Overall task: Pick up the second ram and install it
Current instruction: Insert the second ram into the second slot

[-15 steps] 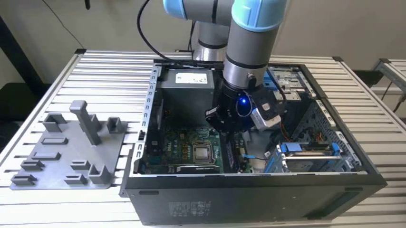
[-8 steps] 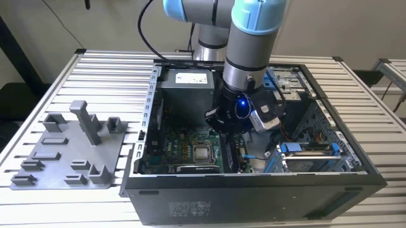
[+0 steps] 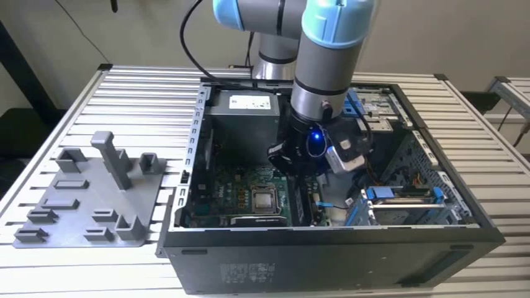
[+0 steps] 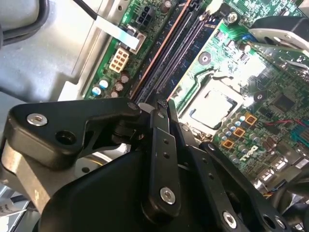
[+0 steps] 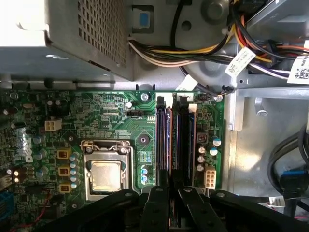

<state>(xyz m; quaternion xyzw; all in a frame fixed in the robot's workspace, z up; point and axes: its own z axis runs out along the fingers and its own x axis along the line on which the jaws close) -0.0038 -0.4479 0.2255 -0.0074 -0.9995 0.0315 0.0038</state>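
In the exterior view my gripper [image 3: 313,183] reaches down into an open computer case [image 3: 331,264], low over the green motherboard [image 3: 240,189]. In the first wrist view the second ram [image 5: 170,145] shows edge-on as a thin dark strip. It stands in the memory slots [image 5: 187,145] beside the processor socket [image 5: 106,174] and runs in between my fingers. My gripper [image 5: 172,191] is shut on its near end. In the second wrist view the gripper [image 4: 161,104] has its black fingers close together over the slots [image 4: 169,63].
A metal power supply box [image 5: 72,34] and a bundle of coloured cables [image 5: 193,50] crowd the far end of the slots. A blue-tabbed drive cage [image 3: 406,195] sits on the exterior view's right. A grey holder fixture [image 3: 91,198] lies outside the case on the slatted table [image 3: 133,93].
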